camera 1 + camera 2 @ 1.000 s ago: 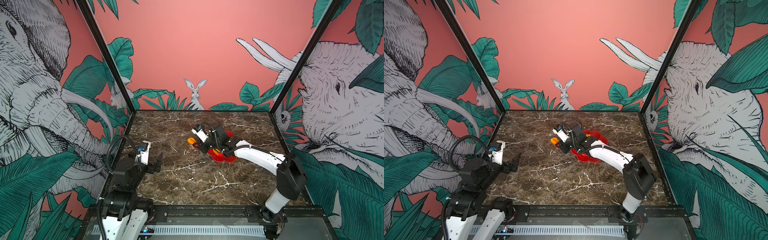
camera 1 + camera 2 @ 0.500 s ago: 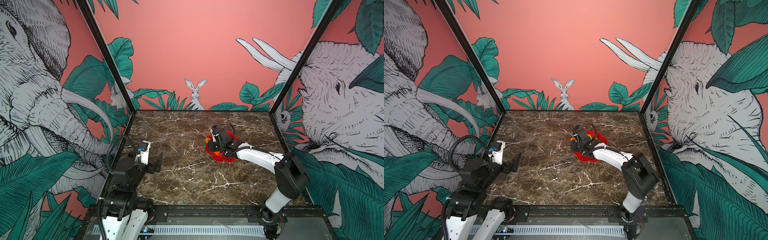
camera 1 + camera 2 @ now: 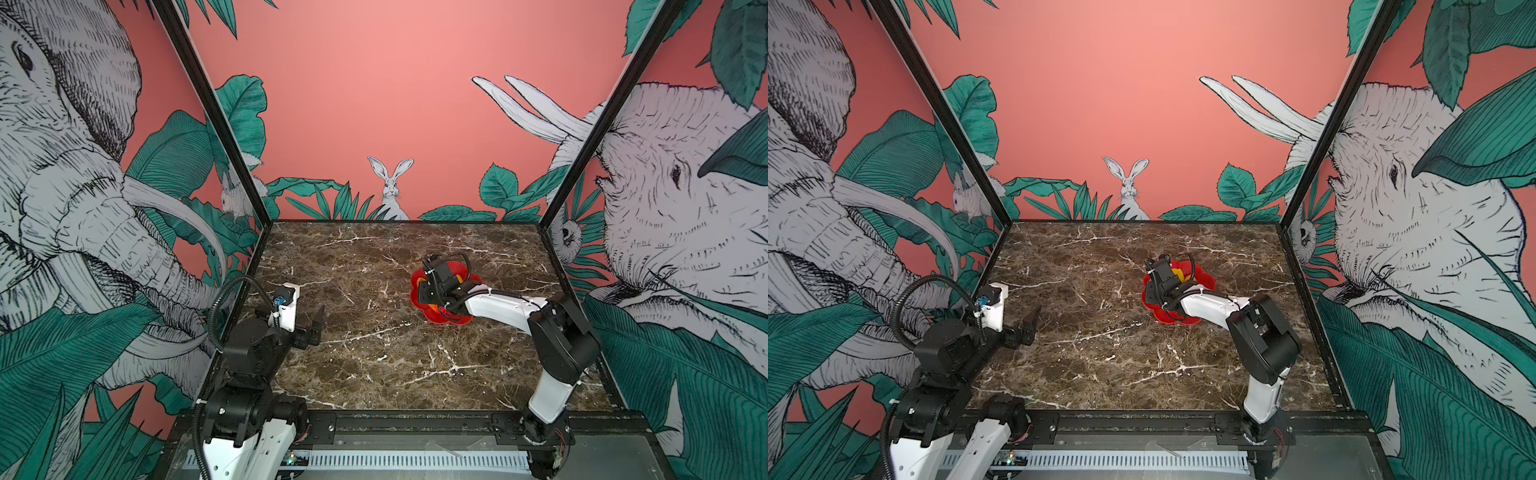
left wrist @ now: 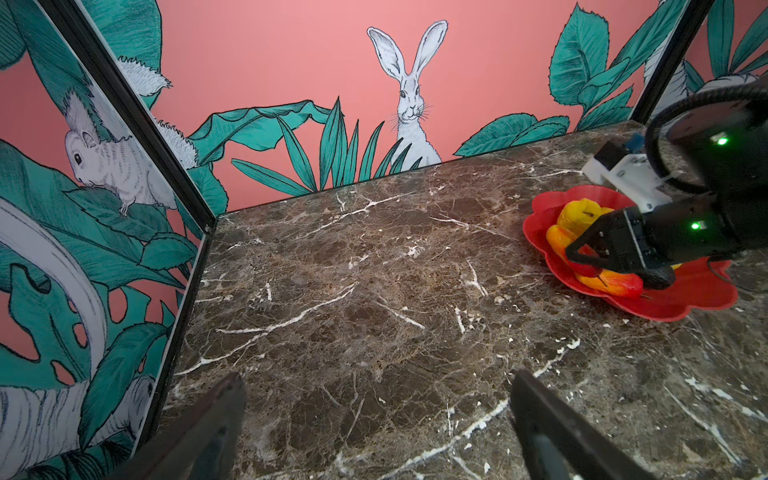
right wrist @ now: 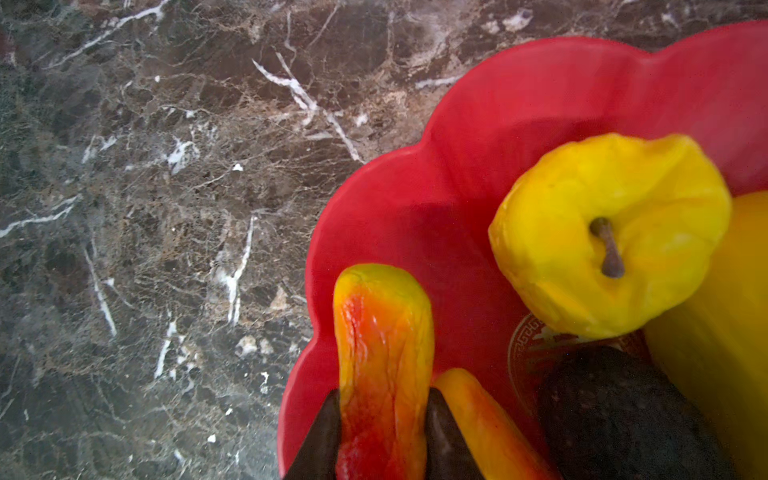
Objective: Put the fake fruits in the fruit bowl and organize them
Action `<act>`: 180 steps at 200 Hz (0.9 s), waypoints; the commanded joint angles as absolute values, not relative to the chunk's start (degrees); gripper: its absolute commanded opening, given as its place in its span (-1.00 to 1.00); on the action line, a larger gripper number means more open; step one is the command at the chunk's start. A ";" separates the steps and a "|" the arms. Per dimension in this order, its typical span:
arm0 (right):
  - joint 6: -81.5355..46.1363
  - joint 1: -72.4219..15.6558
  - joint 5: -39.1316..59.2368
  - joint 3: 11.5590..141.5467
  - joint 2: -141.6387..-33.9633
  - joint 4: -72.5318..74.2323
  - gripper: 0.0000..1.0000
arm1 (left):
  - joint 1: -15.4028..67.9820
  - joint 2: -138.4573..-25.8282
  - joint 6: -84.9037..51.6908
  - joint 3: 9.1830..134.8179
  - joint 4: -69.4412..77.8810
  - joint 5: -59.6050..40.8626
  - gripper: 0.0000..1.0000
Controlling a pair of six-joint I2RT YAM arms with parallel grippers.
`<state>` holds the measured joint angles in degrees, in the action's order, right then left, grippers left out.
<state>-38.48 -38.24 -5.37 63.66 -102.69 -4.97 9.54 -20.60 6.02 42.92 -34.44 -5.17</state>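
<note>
Now the right hand [image 5: 382, 434] grasps a red-orange fruit [image 5: 384, 332] over the bowl [image 5: 519, 104]; next, set it down inside and let go. Left hand [image 4: 374, 415] waits, released.

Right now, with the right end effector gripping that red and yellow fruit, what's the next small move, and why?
Probably open the right end effector and release the red-orange oblong: it is already within the rim of the fruit bowl, beside the second oblong, with bare red floor around it.
</note>
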 commanded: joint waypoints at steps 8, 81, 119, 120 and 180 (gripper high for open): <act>-40.79 -37.83 -5.74 63.39 -103.75 -1.76 -1.00 | 9.15 -20.13 5.81 42.28 -34.59 -5.82 0.99; -37.45 -37.70 -4.53 65.54 -103.13 -3.28 -0.25 | 9.14 -20.55 5.90 42.27 -34.42 -5.71 0.99; -33.60 -37.66 -4.23 67.06 -99.30 -6.22 0.30 | 9.14 -20.69 5.99 42.19 -34.33 -5.63 0.99; -33.50 -37.64 -4.13 67.01 -99.13 -6.27 0.32 | 9.14 -20.71 5.98 42.19 -34.30 -5.58 0.99; -20.13 -37.40 -4.32 63.10 -83.91 -8.00 1.00 | 9.15 -21.90 5.98 42.06 -34.32 -5.14 0.99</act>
<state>-28.77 -37.89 -2.79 65.06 -92.12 -7.25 9.52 -20.82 6.02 42.89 -34.44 -5.13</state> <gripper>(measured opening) 0.997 0.996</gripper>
